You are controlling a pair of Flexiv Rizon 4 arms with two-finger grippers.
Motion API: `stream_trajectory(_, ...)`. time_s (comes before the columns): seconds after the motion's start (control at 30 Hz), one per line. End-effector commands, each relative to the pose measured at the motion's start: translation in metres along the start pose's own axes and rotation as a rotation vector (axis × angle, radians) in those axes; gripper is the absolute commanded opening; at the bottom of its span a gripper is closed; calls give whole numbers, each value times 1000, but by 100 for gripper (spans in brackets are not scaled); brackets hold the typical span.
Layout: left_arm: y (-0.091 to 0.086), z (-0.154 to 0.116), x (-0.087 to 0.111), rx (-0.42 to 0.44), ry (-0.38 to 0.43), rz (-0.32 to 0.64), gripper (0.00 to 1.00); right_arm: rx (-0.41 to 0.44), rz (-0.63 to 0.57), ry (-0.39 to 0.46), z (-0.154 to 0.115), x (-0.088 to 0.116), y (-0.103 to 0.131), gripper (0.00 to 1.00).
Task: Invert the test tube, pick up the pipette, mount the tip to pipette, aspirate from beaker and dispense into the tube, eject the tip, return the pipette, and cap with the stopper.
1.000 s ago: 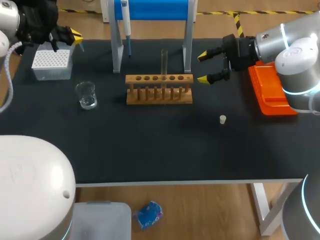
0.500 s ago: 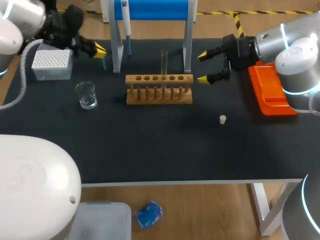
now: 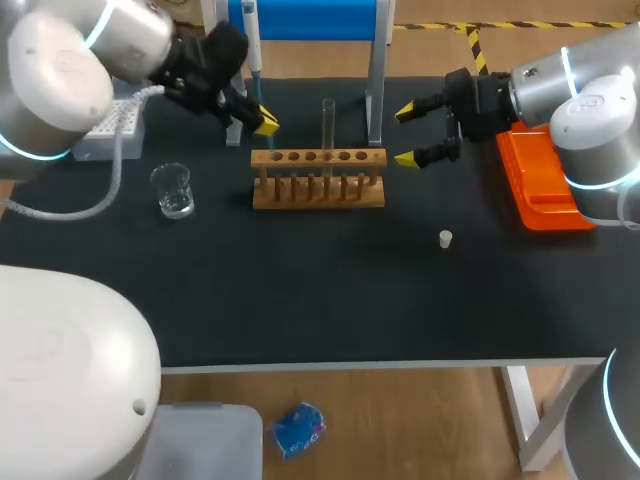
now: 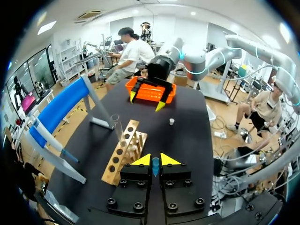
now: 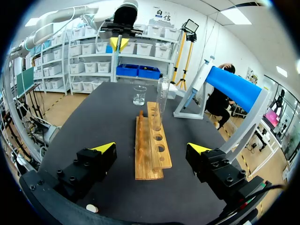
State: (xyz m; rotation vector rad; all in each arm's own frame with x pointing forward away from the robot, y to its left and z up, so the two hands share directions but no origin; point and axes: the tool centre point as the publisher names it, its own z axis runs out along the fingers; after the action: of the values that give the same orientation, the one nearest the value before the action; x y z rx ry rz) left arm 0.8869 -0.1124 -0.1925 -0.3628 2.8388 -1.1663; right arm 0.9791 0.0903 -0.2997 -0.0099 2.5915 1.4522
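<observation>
My left gripper (image 3: 262, 122) has its yellow tips drawn close, pinching a small blue pipette tip (image 4: 152, 166) between them. It hangs just behind the left end of the wooden rack (image 3: 318, 178), near the lower end of the pipette (image 3: 252, 50), which hangs on the blue stand (image 3: 310, 18). My right gripper (image 3: 405, 135) is spread wide and holds nothing, just beside the rack's right end and pointing along it. The test tube (image 3: 328, 125) stands upright in the rack. The beaker (image 3: 173, 190) sits on the black table (image 3: 300, 290) to the left of the rack. The tip box (image 3: 108, 130) is behind it, partly hidden by my left arm. The white stopper (image 3: 445, 238) lies alone in front of the rack's right end, with the orange tray (image 3: 535, 185) by the right edge.
</observation>
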Motion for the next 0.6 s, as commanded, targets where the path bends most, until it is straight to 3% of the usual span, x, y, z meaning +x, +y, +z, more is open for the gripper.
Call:
stream_trajectory(0.03, -3, 20, -5, -7, 39, 10, 0, -1, -1, 0, -1, 0, 0, 100)
stream_trajectory(0.27, -15, 43, 5, 15, 108, 64, 0, -1, -1, 0, -1, 0, 0, 100)
stream_trajectory(0.6, -24, 58, 3, 10, 102, 65, 0, -1, -1, 0, -1, 0, 0, 100)
